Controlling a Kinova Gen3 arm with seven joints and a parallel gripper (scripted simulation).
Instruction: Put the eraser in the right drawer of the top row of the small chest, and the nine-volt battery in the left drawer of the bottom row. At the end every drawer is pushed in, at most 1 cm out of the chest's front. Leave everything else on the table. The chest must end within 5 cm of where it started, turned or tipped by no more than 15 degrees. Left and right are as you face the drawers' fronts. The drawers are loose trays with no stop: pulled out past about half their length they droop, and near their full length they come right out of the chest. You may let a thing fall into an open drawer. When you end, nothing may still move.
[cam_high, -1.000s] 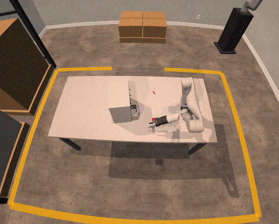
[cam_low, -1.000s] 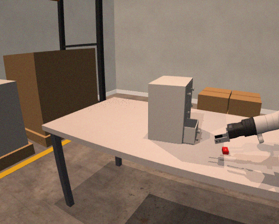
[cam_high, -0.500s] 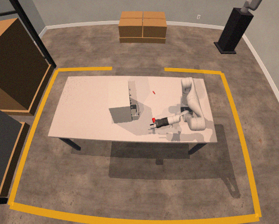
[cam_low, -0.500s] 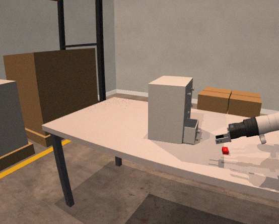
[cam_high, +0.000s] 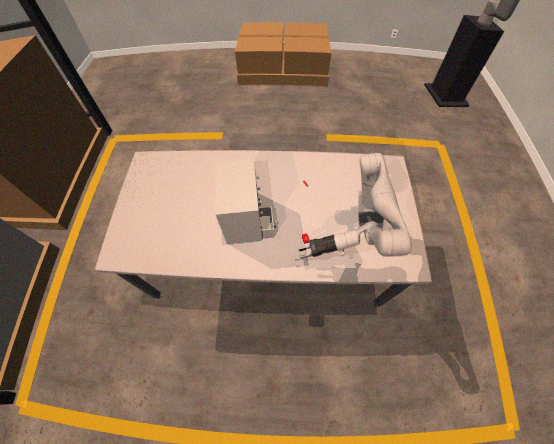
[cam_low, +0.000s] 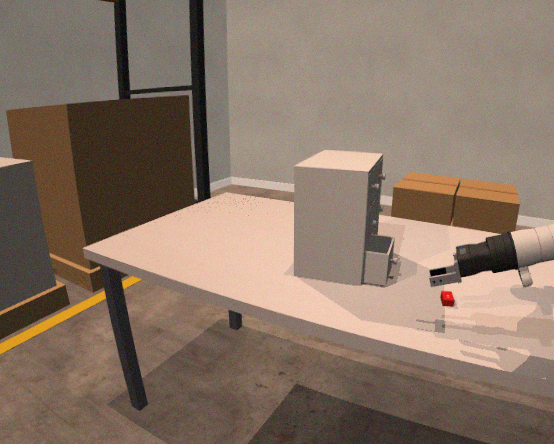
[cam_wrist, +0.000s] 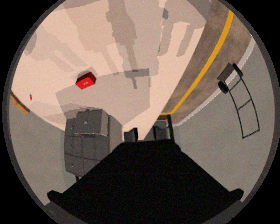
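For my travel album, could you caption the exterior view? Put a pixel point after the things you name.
A robot's open hand (cam_low: 438, 276) hovers above a red block (cam_low: 447, 298), near a chest (cam_low: 327, 225) with one drawer (cam_low: 378, 267) out.

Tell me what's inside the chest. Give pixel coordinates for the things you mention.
In the chest (cam_high: 241, 228) (cam_low: 327, 225) (cam_wrist: 87, 152), the open drawer (cam_high: 269, 233) (cam_low: 376, 267) (cam_wrist: 91, 128) shows only dark, unclear patches. Shut fronts cover the other drawers' insides.

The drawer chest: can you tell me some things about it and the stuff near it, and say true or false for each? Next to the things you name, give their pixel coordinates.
1. One bottom drawer (cam_high: 268, 233) (cam_low: 378, 267) of the grey box-shaped chest (cam_high: 239, 227) (cam_low: 330, 225) sticks out. True.
2. The small red block (cam_high: 305, 238) (cam_low: 447, 298) (cam_wrist: 86, 81) is inside that drawer. False; it's on the table.
3. The end effector (cam_high: 304, 252) (cam_low: 445, 276) is holding the block. False; it's open.
4. The chest stands upright. True.
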